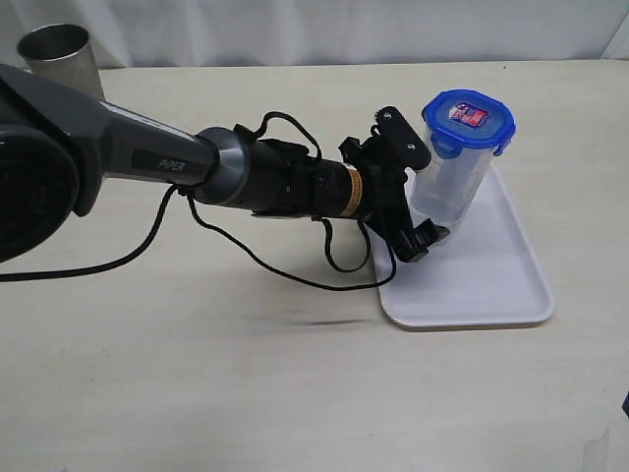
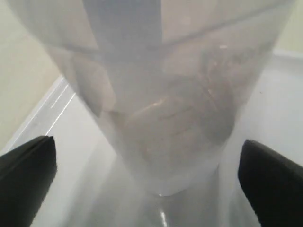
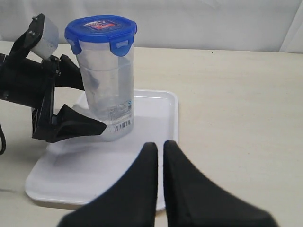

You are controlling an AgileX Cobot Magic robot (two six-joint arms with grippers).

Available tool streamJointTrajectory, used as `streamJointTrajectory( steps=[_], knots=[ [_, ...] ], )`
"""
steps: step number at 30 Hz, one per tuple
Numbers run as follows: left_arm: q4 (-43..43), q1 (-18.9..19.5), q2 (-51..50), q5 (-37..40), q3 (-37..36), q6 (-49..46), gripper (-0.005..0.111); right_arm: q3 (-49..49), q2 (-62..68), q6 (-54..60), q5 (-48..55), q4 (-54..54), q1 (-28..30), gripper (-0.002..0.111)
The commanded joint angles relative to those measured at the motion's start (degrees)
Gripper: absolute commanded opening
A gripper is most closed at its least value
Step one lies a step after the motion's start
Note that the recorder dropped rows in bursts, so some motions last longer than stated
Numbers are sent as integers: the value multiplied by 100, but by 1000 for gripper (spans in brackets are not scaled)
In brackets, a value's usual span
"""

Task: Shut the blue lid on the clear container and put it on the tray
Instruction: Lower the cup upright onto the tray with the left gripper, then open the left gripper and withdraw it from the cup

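the exterior view is bright and evenly lit, with soft, diffuse light that seems to come from above. the worktop (image 1: 295,393) carries only a faint, soft-edged shadow just nearer than the arm (image 1: 147,152). the white tray (image 1: 491,285) stands out clearly, so its rim is easy to read. the arm's big left end looms dark and slightly soft. the left wrist view is badly out of focus: the clear container (image 2: 161,118) fills it as a milky blur, and the dark fingers (image 2: 28,170) of the left gripper (image 2: 146,146) have fuzzy edges. the right wrist view is crisp at mid distance, while the right gripper (image 3: 159,144), close to the lens, is an unlit black mass.
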State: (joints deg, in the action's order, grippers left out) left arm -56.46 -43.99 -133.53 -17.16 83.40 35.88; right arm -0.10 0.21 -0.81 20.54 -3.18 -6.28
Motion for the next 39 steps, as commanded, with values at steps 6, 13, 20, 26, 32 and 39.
streamJointTrajectory(
  steps=[6, 13, 20, 26, 32, 39],
  knots=[
    [-52, -2, 557, 361, -398, -4, 97, 10, -21, -26, -69, -11, 20, 4],
    [-52, -2, 978, 1155, -606, -136, 91, 10, -21, -26, -69, -11, 20, 4],
    [4, -2, 1396, 2089, -606, -136, 50, 10, -21, -26, -69, -11, 20, 4],
    [-26, -2, 1851, 2763, -606, -136, 10, 10, -21, -26, -69, -11, 20, 4],
    [-3, -2, 2386, 2991, -606, -322, 0, 10, -21, -26, -69, -11, 20, 4],
    [-51, 10, 3122, 2842, -606, -566, 0, 10, -21, -26, -69, -11, 20, 4]
  ],
)
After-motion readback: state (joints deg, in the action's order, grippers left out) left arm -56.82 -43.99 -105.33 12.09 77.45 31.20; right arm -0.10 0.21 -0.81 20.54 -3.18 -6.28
